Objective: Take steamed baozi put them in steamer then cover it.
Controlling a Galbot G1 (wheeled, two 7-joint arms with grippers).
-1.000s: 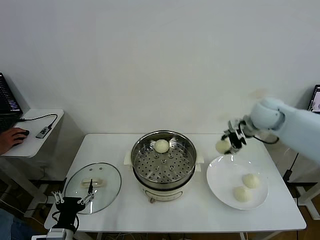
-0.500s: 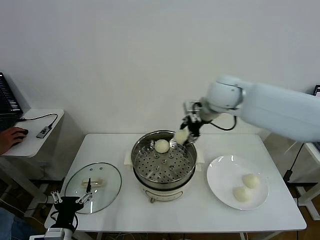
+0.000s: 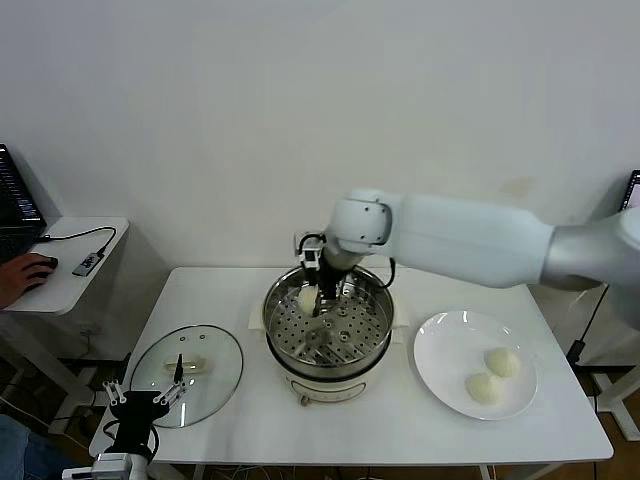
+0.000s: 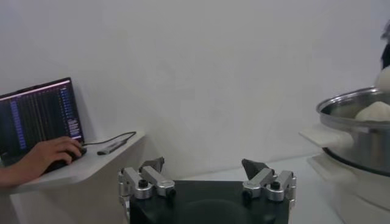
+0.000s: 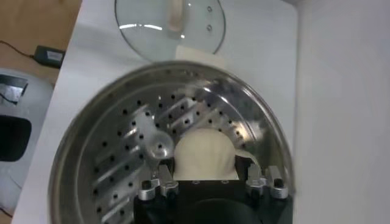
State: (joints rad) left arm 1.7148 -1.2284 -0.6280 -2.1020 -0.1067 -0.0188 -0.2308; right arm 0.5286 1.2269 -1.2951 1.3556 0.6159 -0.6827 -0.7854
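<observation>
over the steamer (image 3: 327, 325) | right pincer (image 3: 312, 297) is clamped on a baozi (image 5: 203, 156) above the perforated tray | two baozi (image 3: 493, 375) are left on the plate (image 3: 440, 362) | left pincer (image 4: 206, 179) is held wide, by the counter (image 3: 230, 295) edge

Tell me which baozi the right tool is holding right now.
The baozi over the steamer tray's far left part, clamped by the right tool. Two other visible buns lie untouched on the white plate to the right.
</observation>
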